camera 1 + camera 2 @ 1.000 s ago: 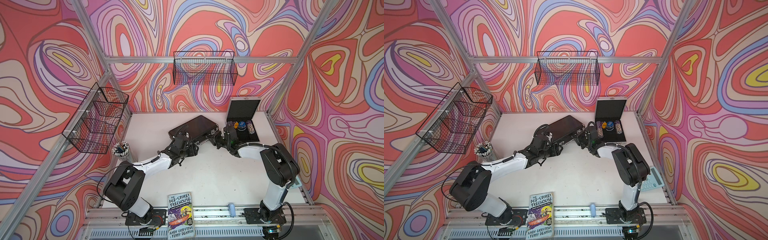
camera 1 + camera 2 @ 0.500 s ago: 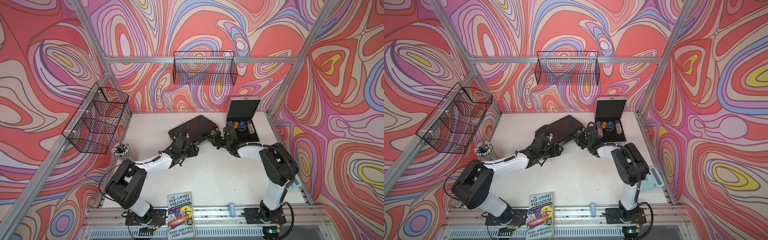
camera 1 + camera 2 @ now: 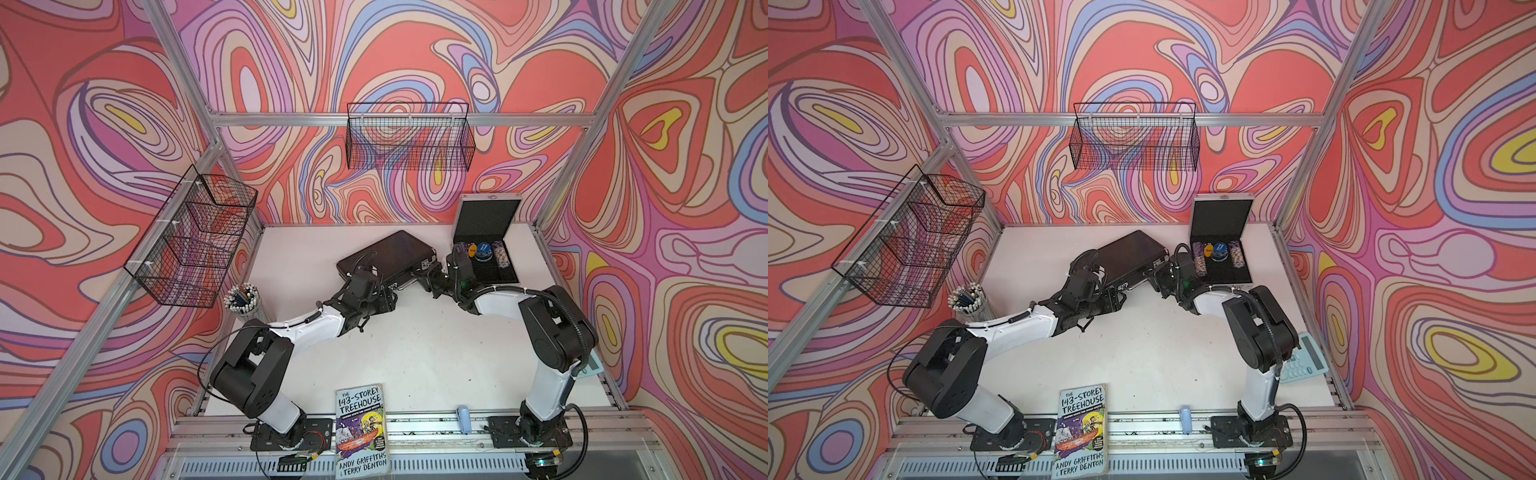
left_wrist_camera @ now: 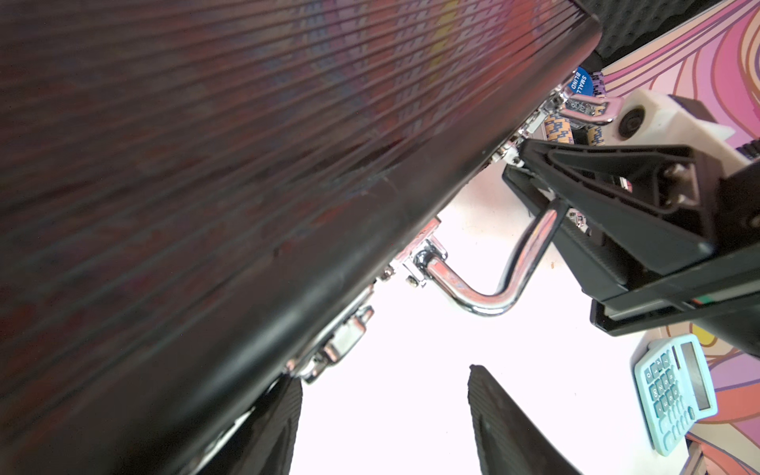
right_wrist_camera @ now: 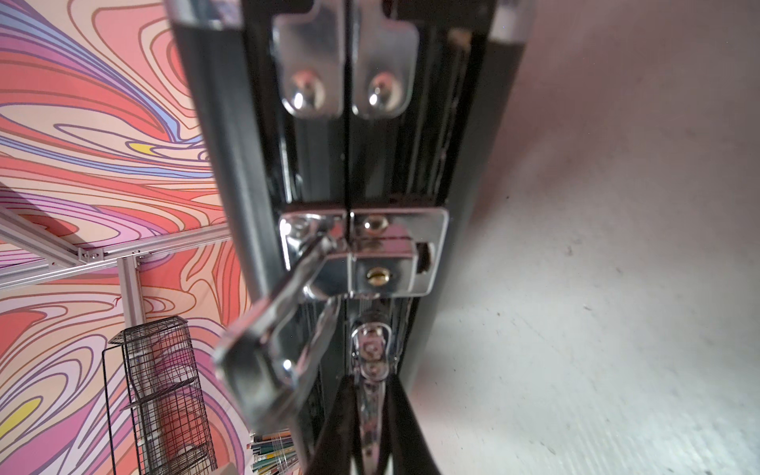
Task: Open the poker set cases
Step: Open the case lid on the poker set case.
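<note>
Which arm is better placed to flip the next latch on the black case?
Left, probably: the left gripper, open, sits right beside a latch on the black case, while the right gripper is shut on the handle.

Black case [image 4: 246, 164]: ribbed, dull sheen (faint reflections). Handle [image 4: 485, 296], latch [image 5: 362, 255]: polished chrome metal. Table [image 3: 415, 353]: matt white.

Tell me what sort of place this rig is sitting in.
Probably a purpose-built robot test cell, not a home or office: aluminium framing borders swirl-printed wall panels on three sides of a white table, and a wire basket hangs from the back rail.
</note>
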Tool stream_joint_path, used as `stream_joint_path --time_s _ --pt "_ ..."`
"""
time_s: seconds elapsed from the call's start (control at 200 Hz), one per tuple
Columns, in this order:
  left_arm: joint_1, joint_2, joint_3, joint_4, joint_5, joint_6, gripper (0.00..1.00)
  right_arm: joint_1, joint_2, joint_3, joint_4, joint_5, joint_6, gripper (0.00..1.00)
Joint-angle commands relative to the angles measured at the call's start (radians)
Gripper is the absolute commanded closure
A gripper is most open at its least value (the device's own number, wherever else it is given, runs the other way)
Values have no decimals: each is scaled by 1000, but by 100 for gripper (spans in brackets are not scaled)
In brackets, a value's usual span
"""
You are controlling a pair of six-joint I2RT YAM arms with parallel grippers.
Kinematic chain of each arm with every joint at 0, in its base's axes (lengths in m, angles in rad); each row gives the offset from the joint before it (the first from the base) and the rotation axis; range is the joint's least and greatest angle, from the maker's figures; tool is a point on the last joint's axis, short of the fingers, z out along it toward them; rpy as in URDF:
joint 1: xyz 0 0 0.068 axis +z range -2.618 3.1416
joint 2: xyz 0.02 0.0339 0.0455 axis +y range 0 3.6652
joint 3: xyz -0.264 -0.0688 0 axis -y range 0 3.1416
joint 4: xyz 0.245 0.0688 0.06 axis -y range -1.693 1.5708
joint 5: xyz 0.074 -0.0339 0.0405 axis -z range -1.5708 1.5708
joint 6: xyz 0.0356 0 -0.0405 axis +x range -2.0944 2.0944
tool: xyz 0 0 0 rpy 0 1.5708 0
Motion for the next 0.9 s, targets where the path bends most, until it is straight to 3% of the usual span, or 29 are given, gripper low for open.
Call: stream_joint_path --time_s 0.0,0.396,0.896 --pt "-2 1 11 5 22 -11 36 22 -7 45 142 -56 -8 100" --pt "-2 -3 -10 9 -41 -2 35 23 -9 44 142 -52 -9 100" --pt "-1 45 37 44 -34 1 34 23 -7 38 147 -53 -10 100"
